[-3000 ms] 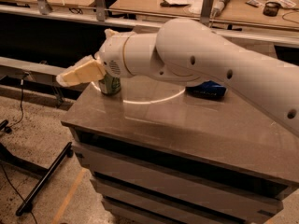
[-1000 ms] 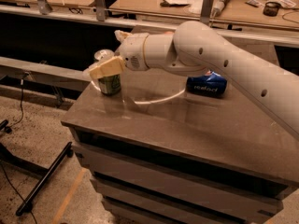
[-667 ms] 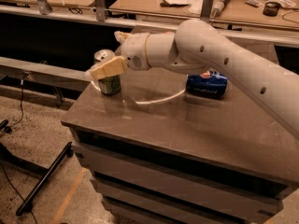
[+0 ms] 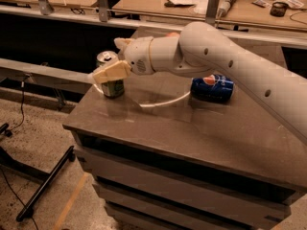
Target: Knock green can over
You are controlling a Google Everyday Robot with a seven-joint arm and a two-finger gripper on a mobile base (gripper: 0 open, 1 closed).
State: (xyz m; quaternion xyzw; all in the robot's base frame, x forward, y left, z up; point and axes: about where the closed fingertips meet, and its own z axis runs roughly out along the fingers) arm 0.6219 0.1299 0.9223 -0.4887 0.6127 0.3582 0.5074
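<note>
The green can (image 4: 113,88) stands upright near the left edge of the grey table top (image 4: 192,128). Its silver top with the pull tab shows above my gripper. My gripper (image 4: 110,72), cream-coloured at the end of the white arm (image 4: 216,56), lies across the front of the can's upper side, at or touching it. The arm reaches in from the right across the table.
A blue Pepsi can (image 4: 212,88) lies on its side at the back middle of the table, under the arm. The table's left edge is just beside the green can. A workbench with clutter (image 4: 201,1) runs behind. A black stand leg (image 4: 45,186) lies on the floor at left.
Since three seconds ago the gripper has drawn back to the right, from left of the can to across its front. In the last second little has moved. The can still stands upright.
</note>
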